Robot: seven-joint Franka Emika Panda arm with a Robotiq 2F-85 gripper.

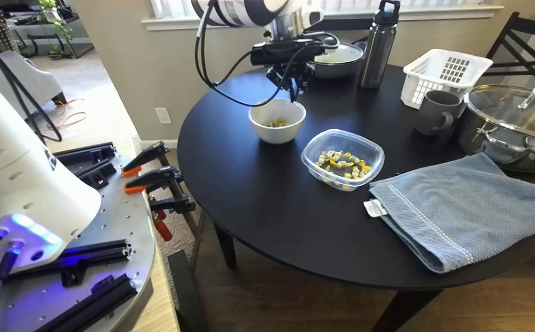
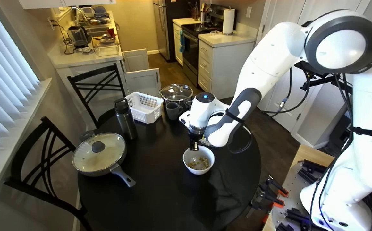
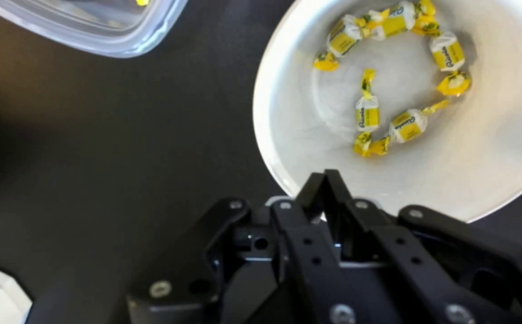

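At the edge of a deep round white bowl (image 3: 499, 130), a black two-fingered gripper (image 3: 325, 176) with its tips together

Above the bowl's rim, as the wrist view has it, the gripper is drawn narrow, its fingers running to a single point, tip against tip. Whether those tips touch the rim, I cannot tell.

Small twist-wrapped yellow-and-white candies (image 3: 367, 112), printed "Ricola", lie on the bottom of the bowl; at least five show in the wrist view, set in a loose ring. Near the bowl but apart from it stands a clear plastic tub (image 1: 345, 144) with rounded corners, more of the same candies scattered over its floor. One corner of it enters the wrist view at the upper left.

Both vessels stand on a round black table (image 1: 249, 193), and a white jointed robot arm (image 2: 266, 64) reaches over it in both exterior views. Close to the tub lies a folded blue-grey cloth towel (image 1: 470, 212) with a white tag. Farther off are a shiny steel pot (image 1: 512, 124) under a glass lid, a dark grey mug (image 1: 433, 117) just beside it, a slotted white plastic basket (image 1: 415, 87), an upright steel bottle (image 1: 378, 53) with a black loop cap, and a grey frying pan (image 2: 102, 160), also lidded.
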